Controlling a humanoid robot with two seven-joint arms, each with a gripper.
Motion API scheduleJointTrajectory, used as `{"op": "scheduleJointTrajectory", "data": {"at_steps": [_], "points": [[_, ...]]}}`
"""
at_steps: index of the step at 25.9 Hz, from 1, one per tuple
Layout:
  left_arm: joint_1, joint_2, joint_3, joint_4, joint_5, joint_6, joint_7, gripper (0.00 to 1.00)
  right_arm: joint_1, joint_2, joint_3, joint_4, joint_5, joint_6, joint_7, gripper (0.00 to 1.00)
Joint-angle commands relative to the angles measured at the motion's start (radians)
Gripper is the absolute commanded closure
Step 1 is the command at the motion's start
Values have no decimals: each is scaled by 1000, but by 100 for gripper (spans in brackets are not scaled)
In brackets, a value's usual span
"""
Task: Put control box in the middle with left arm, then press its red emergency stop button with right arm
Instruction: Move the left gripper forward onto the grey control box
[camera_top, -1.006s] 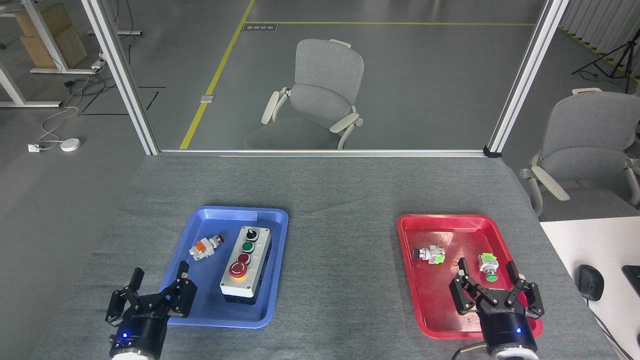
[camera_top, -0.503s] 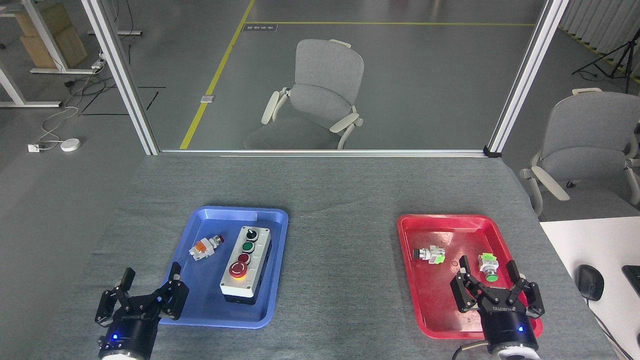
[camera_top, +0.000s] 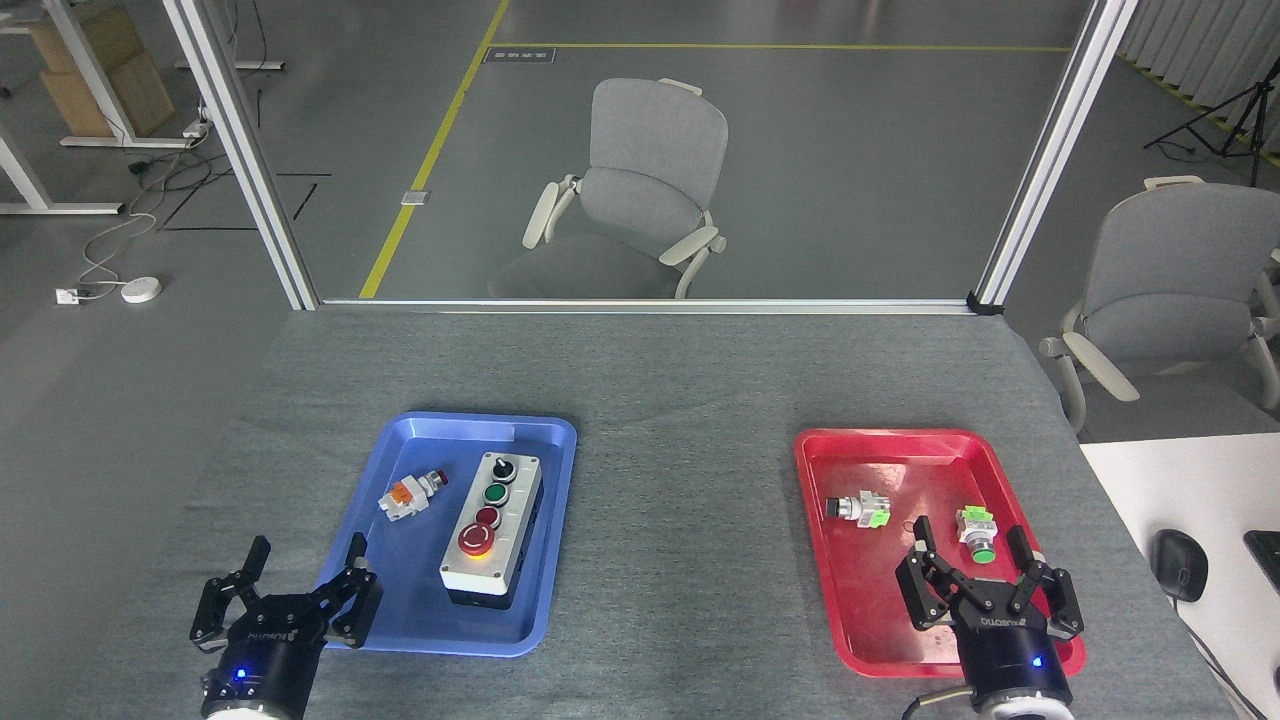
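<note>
A grey felt-covered table fills the near view, with an aluminium-framed glass partition and office chairs behind it.

The left gripper hangs with its jaws spread wide and nothing between them, just off the near-left corner of the blue tray. The right gripper is likewise wide open and empty, poised over the near part of the red tray, close to a loose green push-button part.

The control box lies lengthwise in the blue tray's right half, its red emergency stop button at the near end. A loose orange-and-white switch part lies apart to its left. The middle, the bare felt between the two trays, holds nothing.

By my reading the first step is barely under way: the box is not yet grasped. The next move calls for the left gripper to travel right and forward over the tray rim, straddle the box across its narrow width, clear of the loose part, then close and lift.
</note>
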Motion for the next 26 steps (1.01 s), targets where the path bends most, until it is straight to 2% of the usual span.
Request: {"op": "scheduleJointTrajectory", "data": {"at_steps": [1, 8, 14, 18, 26], "points": [[-4, -8, -2, 9, -14, 3, 0, 2, -5, 1, -1, 0, 2, 7, -6, 1], [-30, -31, -39, 51, -95, 27, -4, 2, -6, -4, 1, 1, -1, 10, -6, 1], [-92, -44, -96, 126, -114, 64, -9, 2, -9, -7, -3, 6, -1, 8, -6, 1], [-80, -72, -136, 117, -169, 97, -13, 2, -9, -5, -3, 9, -1, 8, -6, 1], [14, -83, -142, 46, -170, 86, -18, 2, -9, -5, -1, 9, -1, 11, -8, 1]]}}
